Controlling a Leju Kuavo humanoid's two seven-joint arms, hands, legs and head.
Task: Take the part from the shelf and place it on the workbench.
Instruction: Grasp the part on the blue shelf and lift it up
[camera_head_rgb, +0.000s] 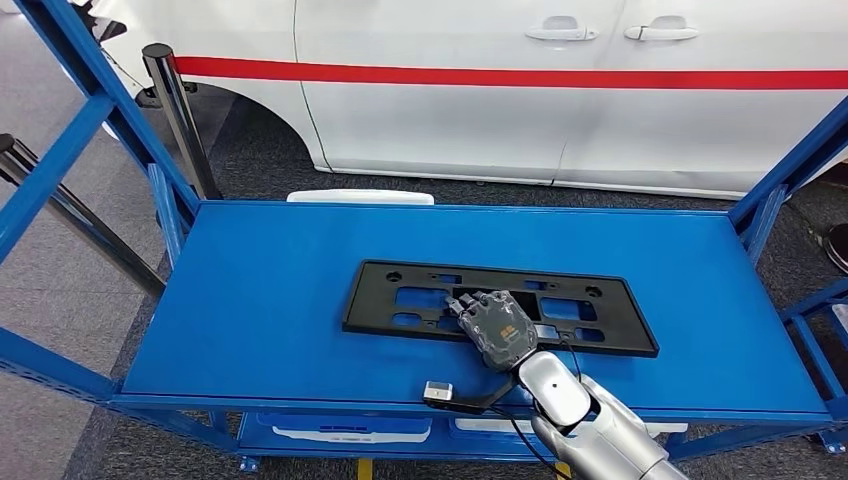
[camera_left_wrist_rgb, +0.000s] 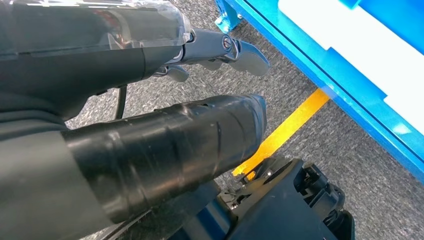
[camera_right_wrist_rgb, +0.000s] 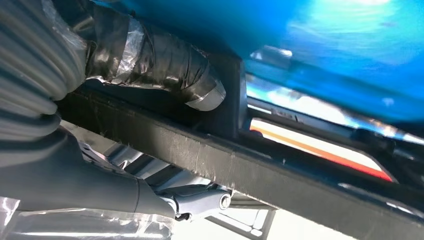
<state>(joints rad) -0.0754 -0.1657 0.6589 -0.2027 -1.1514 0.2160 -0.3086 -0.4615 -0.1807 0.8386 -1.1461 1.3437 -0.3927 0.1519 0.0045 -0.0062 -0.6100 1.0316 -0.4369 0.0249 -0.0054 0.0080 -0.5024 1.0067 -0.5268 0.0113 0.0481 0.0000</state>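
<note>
Resting palm-down on the black part, our right hand lies over the panel's near edge, and our right wrist view shows the thumb on one face of a bar of it with fingers beneath, so we hold it. The part is held up over the middle of the blue shelf, long side across. Our left hand hangs low over grey carpet, holding nothing, fingers apart. Beyond the shelf stands a white car with a red stripe; a yellow floor line runs beside the shelf's foot.
</note>
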